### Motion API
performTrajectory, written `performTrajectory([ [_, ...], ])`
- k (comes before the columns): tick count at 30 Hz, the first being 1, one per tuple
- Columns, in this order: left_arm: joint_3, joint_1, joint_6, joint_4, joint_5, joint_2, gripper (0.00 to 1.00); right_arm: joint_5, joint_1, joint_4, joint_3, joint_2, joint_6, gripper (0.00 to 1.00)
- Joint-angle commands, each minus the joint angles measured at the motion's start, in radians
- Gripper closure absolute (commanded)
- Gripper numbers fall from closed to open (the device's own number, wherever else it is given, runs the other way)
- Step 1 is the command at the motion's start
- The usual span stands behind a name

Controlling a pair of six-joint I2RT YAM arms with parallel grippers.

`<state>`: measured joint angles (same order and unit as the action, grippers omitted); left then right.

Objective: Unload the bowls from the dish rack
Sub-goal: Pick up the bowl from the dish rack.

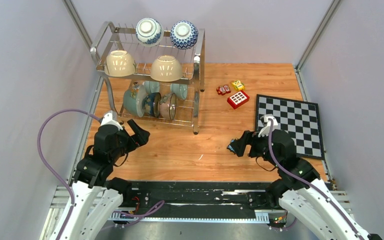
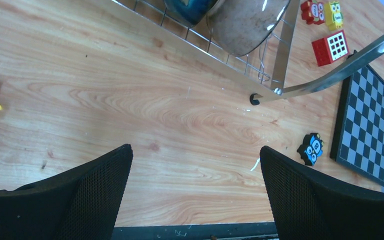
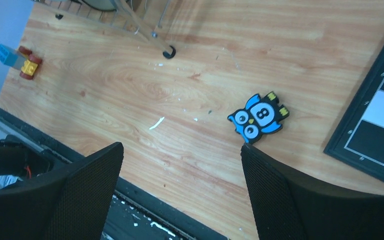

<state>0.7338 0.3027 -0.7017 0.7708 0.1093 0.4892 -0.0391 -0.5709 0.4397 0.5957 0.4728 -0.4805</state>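
So, the left gripper (image 1: 139, 132) is spread wide with nothing in it, just near of the dish rack (image 1: 201, 50) at the far left, where the bowls (image 1: 120, 63) sit on both tiers. I'd start with the lower ones closest to it, pinching a rim edge-on between the wires. The right gripper (image 1: 237, 146), also wide and empty, hangs by the chessboard (image 1: 290, 125). Its wrist view shows a blue owl toy (image 3: 258, 117) that's mostly hidden from above.

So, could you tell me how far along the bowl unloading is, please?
Done: nothing; no bowl sits on the table. In hand: nothing; the left claw and right claw are open and empty above it. Left: everything; the blue-and-white bowls, cream bowls and lower-tier bowls all sit in the dish rack.
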Motion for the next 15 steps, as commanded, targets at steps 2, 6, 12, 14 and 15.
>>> performTrajectory([
  [2, -0.033, 0.003, -0.032, -0.059, -0.012, -0.021, 0.02, -0.124, 0.010, -0.081, -0.065, -0.005, -0.060, 0.13],
  [6, -0.036, 0.003, 0.019, -0.065, -0.047, -0.009, 0.05, -0.189, -0.009, -0.142, -0.078, 0.032, -0.083, 0.18],
  [12, -0.110, 0.003, -0.053, -0.213, -0.209, -0.031, 0.10, -0.134, -0.086, -0.218, -0.067, 0.123, -0.098, 0.19],
  [14, -0.152, 0.012, -0.135, -0.303, -0.255, -0.053, 0.14, -0.126, -0.100, -0.257, -0.072, 0.149, -0.117, 0.19],
  [15, -0.171, 0.028, -0.176, -0.351, -0.256, -0.080, 0.15, -0.125, -0.107, -0.276, -0.073, 0.162, -0.121, 0.19],
])
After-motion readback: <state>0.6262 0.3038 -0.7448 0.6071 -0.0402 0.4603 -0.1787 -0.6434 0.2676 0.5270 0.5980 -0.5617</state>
